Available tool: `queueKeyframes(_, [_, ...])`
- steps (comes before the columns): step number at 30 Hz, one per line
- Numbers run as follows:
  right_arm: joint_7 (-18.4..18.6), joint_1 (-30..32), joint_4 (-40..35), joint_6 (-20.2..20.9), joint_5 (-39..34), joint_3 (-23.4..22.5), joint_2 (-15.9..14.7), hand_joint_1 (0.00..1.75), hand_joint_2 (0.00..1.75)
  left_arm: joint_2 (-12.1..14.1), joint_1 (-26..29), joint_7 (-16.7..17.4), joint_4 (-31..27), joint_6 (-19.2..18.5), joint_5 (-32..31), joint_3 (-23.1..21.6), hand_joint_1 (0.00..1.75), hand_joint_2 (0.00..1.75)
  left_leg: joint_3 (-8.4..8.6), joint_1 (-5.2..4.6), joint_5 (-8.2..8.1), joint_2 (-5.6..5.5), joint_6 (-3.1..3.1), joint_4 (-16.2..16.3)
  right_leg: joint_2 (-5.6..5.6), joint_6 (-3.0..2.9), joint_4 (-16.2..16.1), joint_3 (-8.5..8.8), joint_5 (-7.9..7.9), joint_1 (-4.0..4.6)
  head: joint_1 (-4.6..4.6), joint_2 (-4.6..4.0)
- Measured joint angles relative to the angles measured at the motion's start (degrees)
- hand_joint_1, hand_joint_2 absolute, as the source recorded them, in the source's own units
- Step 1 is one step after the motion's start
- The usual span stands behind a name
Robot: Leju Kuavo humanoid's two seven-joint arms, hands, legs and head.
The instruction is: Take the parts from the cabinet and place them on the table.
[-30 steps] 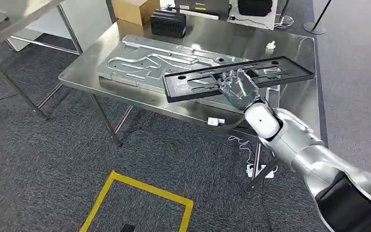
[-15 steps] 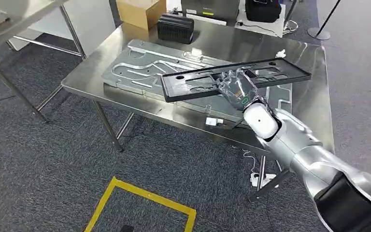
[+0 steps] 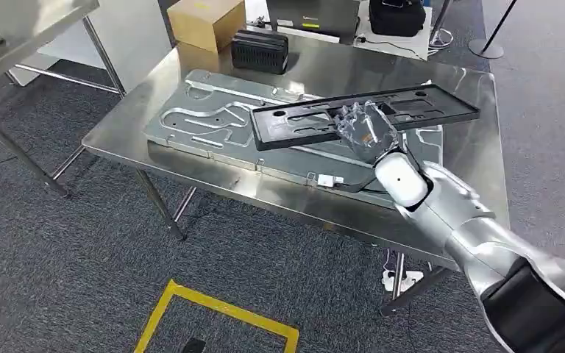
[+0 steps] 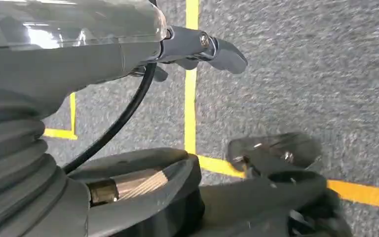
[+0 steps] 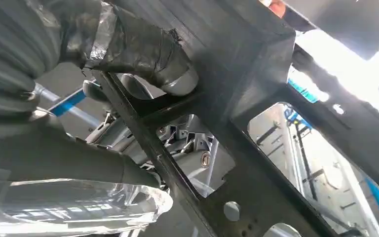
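A long black frame part (image 3: pixel 301 121) with cut-out openings hangs tilted just above the steel table (image 3: pixel 449 73), over a large silver machined plate (image 3: pixel 206 118). My right hand (image 3: pixel 364 132) grips it near its middle, reaching in from the table's near right edge. In the right wrist view the taped thumb (image 5: pixel 143 49) presses on a bar of the black part (image 5: pixel 246 54) from beneath. My left hand (image 4: pixel 103 54) hangs over grey carpet with yellow lines, fingers apart and holding nothing.
A cardboard box (image 3: pixel 207 22) and a black ribbed box (image 3: pixel 262 48) stand at the table's far end. A small white plug hangs on a cable from my right wrist. Another steel table (image 3: pixel 15 29) stands at the left. A yellow floor marking (image 3: pixel 213 305) lies below.
The whole view has shifted, so the camera moved nearer to the table. My right hand still holds the black part, which now reaches further over the silver plate.
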Motion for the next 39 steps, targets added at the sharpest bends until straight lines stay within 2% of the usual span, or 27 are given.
queueKeyframes(1, [0.00,-0.06,0.00,0.00,0.00,0.00,0.00,1.75,1.75,0.04,-0.17,0.00,0.00,-0.02,0.00,0.00,0.00,1.75,0.09,-0.08,-1.19,0.09,1.24,-0.24,0.13,0.40,0.49,-0.72,-0.39,0.06,-0.04,0.00])
queueKeyframes(2, [-0.02,0.08,0.02,-0.02,0.00,-0.02,0.00,1.75,1.75,0.04,-0.07,0.02,0.00,-0.02,0.02,0.00,0.00,1.75,0.02,-0.14,-0.05,-0.03,1.77,0.06,0.05,0.69,0.52,-0.88,-0.64,0.30,0.11,0.00])
queueKeyframes(5, [0.02,0.24,0.02,-0.09,0.00,-0.28,-0.02,1.75,1.75,0.09,-0.09,0.00,0.00,0.02,-0.02,0.02,0.00,1.75,0.79,0.07,-0.24,-0.01,2.65,-0.16,0.16,1.37,1.48,-0.88,-0.83,0.01,0.04,0.00])
queueKeyframes(7, [0.07,-0.02,0.00,-0.17,0.00,-0.39,0.00,1.75,1.75,0.09,-0.16,0.00,0.00,0.02,-0.02,0.02,0.00,1.75,1.34,0.07,-0.66,-0.01,3.25,-0.31,-0.11,1.88,7.65,-4.18,-2.36,-0.10,0.09,0.00])
queueKeyframes(9, [0.07,0.16,0.04,-0.22,0.00,-0.39,-0.04,1.75,1.75,0.07,-0.14,0.00,0.00,0.02,-0.04,0.02,0.00,1.75,1.89,-0.02,-1.31,-0.04,3.45,-0.33,-0.12,2.19,16.03,-9.44,-6.08,-0.10,0.11,0.00])
queueKeyframes(10, [0.07,0.35,0.07,-0.22,0.00,-0.39,-0.11,1.75,1.75,0.09,-0.04,0.00,0.00,0.02,-0.04,0.02,0.00,1.75,2.28,-0.08,-1.68,-0.12,3.50,-0.33,-0.13,2.16,18.16,-11.31,-6.54,-0.10,0.09,0.00])
queueKeyframes(11, [0.07,0.43,0.07,-0.22,0.00,-0.37,-0.11,1.75,1.75,0.11,0.08,0.00,0.00,0.04,-0.04,0.02,0.00,1.75,2.75,-0.16,-2.02,-0.19,3.49,-0.33,-0.13,1.99,17.73,-11.89,-5.59,-0.08,0.09,0.00])
queueKeyframes(12, [0.09,0.43,0.07,-0.24,0.00,-0.39,-0.13,1.75,1.75,0.11,0.11,0.00,0.00,0.07,-0.04,0.02,0.00,1.75,3.32,-0.29,-2.41,-0.25,3.49,-0.33,-0.13,1.69,15.11,-11.38,-3.23,-0.01,0.09,0.00])
queueKeyframes(14, [0.15,0.36,0.07,-0.26,0.00,-0.63,-0.20,1.75,1.75,0.09,0.02,0.00,0.00,0.11,-0.07,0.02,0.00,1.75,4.79,-0.52,-3.34,-0.30,3.41,-0.56,-0.11,0.26,4.28,-7.45,4.38,0.63,0.11,0.00])
queueKeyframes(15, [0.15,0.37,0.07,-0.24,0.00,-0.70,-0.22,1.75,1.75,-0.20,0.08,0.00,0.00,0.13,-0.07,0.02,0.00,1.75,5.06,-0.27,-3.59,-0.23,3.35,-0.80,-0.18,-0.64,1.43,-6.42,5.44,1.18,0.00,0.00])
queueKeyframes(16, [0.13,0.23,0.07,-0.24,0.00,-0.72,-0.26,1.75,1.75,-0.15,-0.15,0.00,0.00,0.18,-0.07,0.02,0.00,1.75,5.24,-0.36,-3.53,-0.37,3.00,-1.26,-0.33,-1.04,0.72,-6.40,4.18,1.51,-0.09,0.00])
queueKeyframes(18, [0.00,0.22,0.07,-0.22,0.00,-0.74,-0.28,1.75,1.75,-0.22,-0.16,0.00,0.00,0.28,-0.07,0.02,0.00,1.75,5.87,-0.17,-2.90,-0.28,2.17,-1.37,-0.26,-1.93,-1.15,-5.39,4.62,2.05,-0.04,0.00])
queueKeyframes(19, [0.00,0.23,0.09,-0.24,0.00,-0.74,-0.28,1.75,1.75,-0.22,0.05,0.02,0.00,0.20,-0.09,0.02,0.00,1.75,6.17,-0.27,-2.33,-0.17,1.68,-1.47,-0.38,-2.24,-1.61,-4.58,4.47,2.04,-0.04,0.00])
queueKeyframes(20, [0.00,0.27,0.07,-0.28,0.00,-0.79,-0.28,1.75,1.75,-0.20,0.06,0.09,0.00,0.24,-0.07,0.02,0.00,1.75,6.24,-0.28,-3.01,-0.12,1.56,-1.30,-0.28,-2.28,-2.54,-3.15,4.74,1.20,-0.18,0.00])
queueKeyframes(21, [0.00,0.11,0.09,-0.33,0.00,-0.83,-0.31,1.75,1.75,-0.20,0.01,0.09,0.00,0.22,-0.09,0.02,0.00,1.75,6.13,-0.32,-3.65,0.05,1.71,0.12,-0.42,-2.29,-2.99,-2.29,4.69,1.19,0.00,0.00])
queueKeyframes(22, [0.00,-0.13,0.09,-0.33,0.00,-0.83,-0.35,1.75,1.75,-0.20,-0.14,0.09,0.00,0.24,-0.09,0.02,0.00,1.75,4.51,-0.34,-4.77,0.05,1.82,3.21,-0.45,-2.69,-2.98,-1.97,4.41,1.18,-0.24,0.00])
queueKeyframes(24, [-0.02,-0.04,0.09,-0.33,0.00,-0.85,-0.28,1.75,1.75,-0.09,-0.15,0.13,0.00,0.24,-0.09,0.02,0.00,1.75,-0.76,-0.25,-8.69,0.06,1.47,11.68,-0.34,-2.76,-2.85,-1.56,3.64,1.21,-0.22,0.00])
queueKeyframes(25, [-0.11,0.24,0.09,-0.33,0.00,-0.85,-0.26,1.75,1.75,-0.05,-0.11,0.13,0.00,0.24,-0.04,0.02,0.00,1.75,-2.88,-0.28,-9.62,0.07,1.13,14.53,-0.24,-2.68,-2.67,-1.31,3.27,1.25,-0.18,0.00])
queueKeyframes(26, [-0.11,0.51,0.09,-0.33,0.00,-0.85,-0.28,1.75,1.75,0.00,-0.15,0.07,0.00,0.24,-0.09,0.02,0.00,1.75,-3.90,-0.27,-8.81,0.08,0.86,14.91,-0.14,-2.55,-2.43,-0.98,2.79,1.24,-0.22,0.00])
queueKeyframes(27, [-0.13,0.64,0.11,-0.33,0.00,-0.85,-0.28,1.75,1.75,0.04,-0.35,0.09,0.00,0.24,-0.09,0.02,0.00,1.75,-3.62,-0.26,-6.63,0.12,0.87,12.78,-0.12,-2.34,-2.07,-0.61,2.22,1.18,-0.18,0.00])
queueKeyframes(29, [-0.15,0.63,0.11,-0.33,0.00,-0.85,-0.26,1.75,1.75,0.09,-0.28,0.20,0.00,0.22,-0.09,0.02,0.00,1.75,-0.46,-0.26,0.08,0.15,0.85,3.55,-0.10,-1.82,-1.10,0.27,0.75,0.99,-0.20,0.00])
queueKeyframes(30, [-0.15,0.69,0.11,-0.31,0.00,-0.85,-0.22,1.75,1.75,0.11,-0.03,0.22,0.00,0.22,-0.09,0.02,0.00,1.75,0.64,-0.31,1.70,0.16,1.00,0.31,-0.11,-1.48,-0.66,0.47,-0.04,0.93,-0.14,0.00])
queueKeyframes(31, [-0.18,0.65,0.13,-0.28,0.00,-0.85,-0.28,1.75,1.75,0.13,-0.01,0.24,0.00,0.22,-0.09,0.02,0.00,1.75,0.17,-0.77,-0.30,0.20,1.02,-0.37,0.04,-1.17,-0.19,0.29,-0.24,1.13,-0.11,0.00])
queueKeyframes(32, [-0.20,0.63,0.13,-0.28,0.00,-0.85,-0.28,1.75,1.75,0.13,-0.11,0.24,0.00,0.20,-0.09,0.02,0.00,1.75,0.55,-0.86,-0.23,0.20,1.96,-0.42,0.09,-0.71,-0.17,-0.17,-0.58,1.18,-0.24,0.02])
queueKeyframes(36, [-0.46,0.92,0.11,-0.33,0.00,-1.09,-0.28,1.75,1.75,0.17,0.05,0.22,0.00,0.22,-0.11,0.04,0.00,1.75,1.90,-0.46,0.20,0.11,3.31,-1.67,-0.01,0.53,1.52,-0.29,-1.01,0.92,0.06,0.00])
queueKeyframes(37, [-0.42,0.75,0.11,-0.33,0.00,-1.22,-0.28,1.75,1.75,0.17,-0.02,0.22,-0.02,0.22,-0.13,0.04,0.00,1.75,2.30,-0.40,0.03,0.12,3.57,-1.88,-0.10,0.75,4.43,-1.84,-1.38,0.84,0.15,0.00])
queueKeyframes(39, [-0.42,0.75,0.07,-0.35,0.00,-1.22,-0.28,1.75,1.75,0.15,-0.13,0.24,-0.02,0.15,-0.15,0.02,0.00,1.75,2.96,-0.36,-0.65,0.13,3.73,-1.97,-0.11,1.48,12.93,-7.20,-4.54,0.31,0.17,0.00])
